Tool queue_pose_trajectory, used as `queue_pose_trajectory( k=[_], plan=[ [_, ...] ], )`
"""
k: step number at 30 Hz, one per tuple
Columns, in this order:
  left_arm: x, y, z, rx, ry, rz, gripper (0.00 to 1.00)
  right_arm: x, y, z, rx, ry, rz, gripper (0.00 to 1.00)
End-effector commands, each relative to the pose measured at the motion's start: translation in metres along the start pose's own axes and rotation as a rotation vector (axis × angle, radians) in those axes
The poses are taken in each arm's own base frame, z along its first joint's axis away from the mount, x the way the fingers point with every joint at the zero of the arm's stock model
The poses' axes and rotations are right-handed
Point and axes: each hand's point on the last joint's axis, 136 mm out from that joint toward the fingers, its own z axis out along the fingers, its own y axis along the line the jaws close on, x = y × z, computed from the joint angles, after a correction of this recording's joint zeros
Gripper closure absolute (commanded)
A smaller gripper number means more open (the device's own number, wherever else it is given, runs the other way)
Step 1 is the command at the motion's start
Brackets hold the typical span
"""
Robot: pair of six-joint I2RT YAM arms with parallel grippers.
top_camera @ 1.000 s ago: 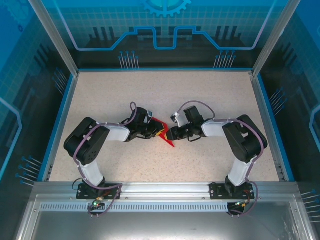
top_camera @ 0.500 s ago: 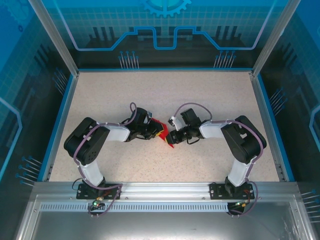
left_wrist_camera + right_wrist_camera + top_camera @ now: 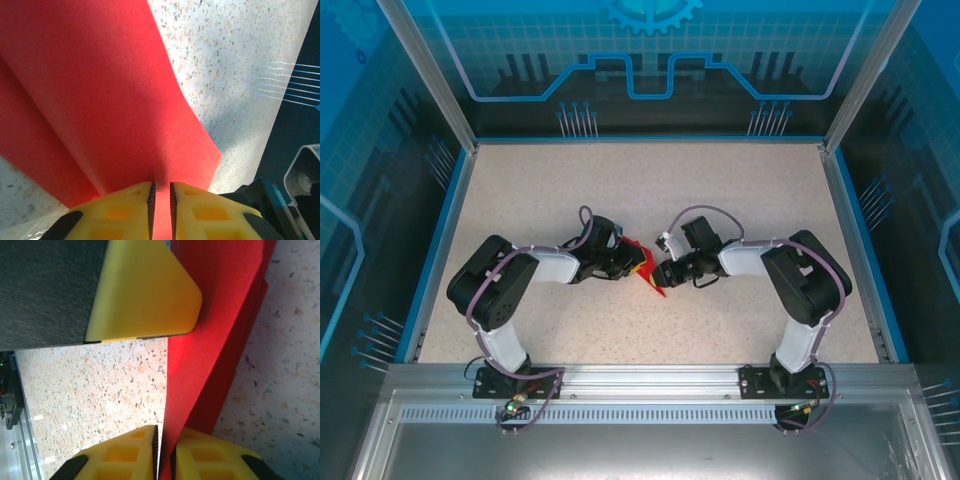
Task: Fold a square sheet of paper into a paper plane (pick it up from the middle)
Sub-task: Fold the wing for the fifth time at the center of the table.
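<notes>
The red folded sheet of paper (image 3: pixel 650 272) is held between my two grippers near the middle of the speckled table. From the left, my left gripper (image 3: pixel 640 266) is shut on the paper (image 3: pixel 100 100); its yellow fingers (image 3: pixel 120 210) pinch a folded edge that runs up between them. My right gripper (image 3: pixel 661 272) meets it from the right and is shut on the paper (image 3: pixel 215 340), which stands edge-on between the yellow fingers (image 3: pixel 125 455). In the right wrist view a yellow finger of the left gripper (image 3: pixel 145 290) rests against the paper's upper part.
The speckled table (image 3: pixel 640 190) is bordered by a blue rim (image 3: pixel 438 240) and transparent walls. The arm bases sit on a metal rail (image 3: pixel 640 385) at the near edge.
The right gripper has closed on the paper over the last second, barely shifting its place. Little has changed in the last half second.
</notes>
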Motion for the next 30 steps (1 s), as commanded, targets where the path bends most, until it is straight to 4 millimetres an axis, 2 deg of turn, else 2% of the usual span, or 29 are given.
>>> queue_pose_trajectory(
  k=[1,6,10,11,16,30],
  plan=[
    [-0.001,-0.01,-0.01,0.028,-0.013,0.041,0.81,-0.003,0.001,0.003,-0.035,0.013,0.011,0.86],
    [0.002,-0.014,-0.015,0.053,-0.011,0.057,0.81,-0.003,0.002,0.005,-0.05,0.026,0.026,0.88],
    [0.007,-0.013,-0.017,0.068,-0.001,0.061,0.81,0.004,0.002,0.008,-0.069,0.054,0.055,0.88],
    [0.008,-0.012,-0.017,0.07,0.001,0.063,0.81,-0.008,0.006,0.007,-0.078,0.037,0.041,0.88],
    [0.013,-0.008,-0.02,0.076,0.002,0.079,0.81,-0.008,0.006,0.007,-0.097,0.046,0.061,0.88],
    [0.016,-0.005,-0.013,0.084,0.017,0.089,0.81,-0.001,0.0,0.015,-0.102,0.108,0.109,0.88]
  ],
)
